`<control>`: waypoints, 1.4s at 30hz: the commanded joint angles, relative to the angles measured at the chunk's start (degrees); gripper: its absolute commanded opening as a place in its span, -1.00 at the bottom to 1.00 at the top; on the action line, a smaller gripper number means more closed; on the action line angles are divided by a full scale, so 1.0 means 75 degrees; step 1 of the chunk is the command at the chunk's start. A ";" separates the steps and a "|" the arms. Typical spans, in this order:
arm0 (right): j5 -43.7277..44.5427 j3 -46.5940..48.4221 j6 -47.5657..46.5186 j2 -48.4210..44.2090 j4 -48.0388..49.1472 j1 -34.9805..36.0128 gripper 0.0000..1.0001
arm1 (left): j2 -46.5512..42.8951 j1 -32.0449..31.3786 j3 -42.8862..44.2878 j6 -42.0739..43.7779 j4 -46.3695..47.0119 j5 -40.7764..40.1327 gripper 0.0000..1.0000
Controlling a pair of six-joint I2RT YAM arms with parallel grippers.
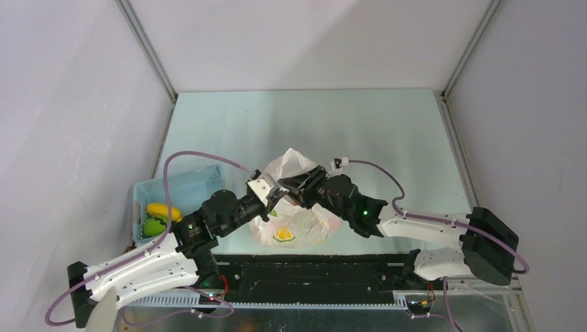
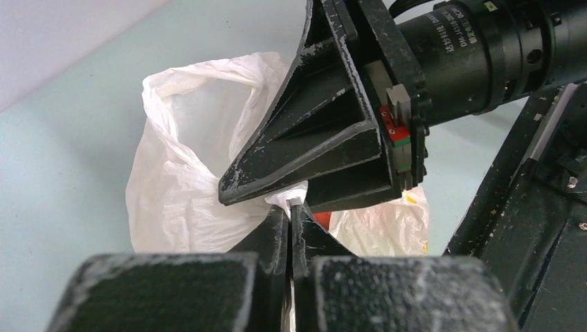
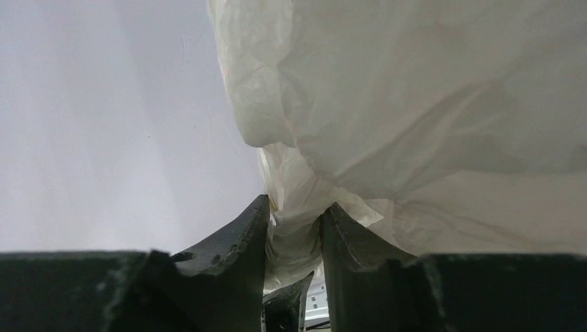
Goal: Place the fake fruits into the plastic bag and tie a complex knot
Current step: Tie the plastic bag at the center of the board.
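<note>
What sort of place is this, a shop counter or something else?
Most likely a robot lab test cell: white panels in metal framing enclose a pale green table, and a left arm and right arm bolted at its near edge work on a plastic bag.

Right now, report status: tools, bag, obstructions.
Left tool shut on plastic bag. Right tool gripping it too, tips close together. Yellow fruit sits in basket.

The plastic bag (image 1: 299, 227) is located centrally by the near edge of the table (image 1: 387, 138). The left gripper (image 1: 275, 192) and the right gripper (image 1: 305, 184) are brought together above it. A blue basket (image 1: 187, 178), holding a yellow fruit (image 1: 164, 211) and a green fruit (image 1: 154, 227), is set at the left edge.
</note>
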 commanded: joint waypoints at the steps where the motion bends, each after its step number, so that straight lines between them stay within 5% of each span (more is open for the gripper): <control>1: 0.0034 0.0320 -0.0117 0.0029 0.0571 -0.0185 -0.35 | -0.0033 -0.0163 -0.0025 0.0149 0.0207 0.0335 -1.00; 12: 0.0285 0.1016 -0.2225 -0.0384 0.0081 -0.0402 -1.00 | 0.0301 -0.0204 0.0598 -0.0250 -0.0040 0.0153 -1.00; 14: 0.0069 0.1197 -0.2667 -0.0433 0.0130 -0.0595 -1.00 | 0.0433 -0.0204 0.0907 -0.0272 -0.0309 0.0025 -0.80; 19: -0.0979 0.1894 -0.4101 -0.0492 -0.0433 -0.0953 -1.00 | 0.0563 -0.0198 0.1768 -0.0275 -0.1292 -0.0247 0.52; 22: -0.1859 0.2232 -0.5146 -0.0513 -0.0674 -0.1325 -1.00 | 0.0436 -0.0156 0.2394 -0.0275 -0.1824 -0.0202 0.93; 25: -0.3230 0.2518 -0.6028 -0.0436 -0.0880 -0.1748 -1.00 | 0.0446 0.0142 0.3126 -0.0799 -0.2510 0.0508 0.99; 31: -0.5603 0.3230 -0.7708 -0.0406 -0.1648 -0.2795 -1.00 | 0.1006 0.2227 0.4471 -0.2599 -0.2852 0.2633 0.99; 36: -0.7577 0.3598 -0.8660 -0.0434 -0.2353 -0.3529 -1.00 | 0.1424 0.3090 0.4518 -0.3940 -0.1853 0.3719 0.99; 42: -0.8161 0.3364 -0.9653 -0.0351 -0.3188 -0.3809 -1.00 | 0.1933 0.3167 0.3811 -0.4971 -0.0025 0.4304 0.99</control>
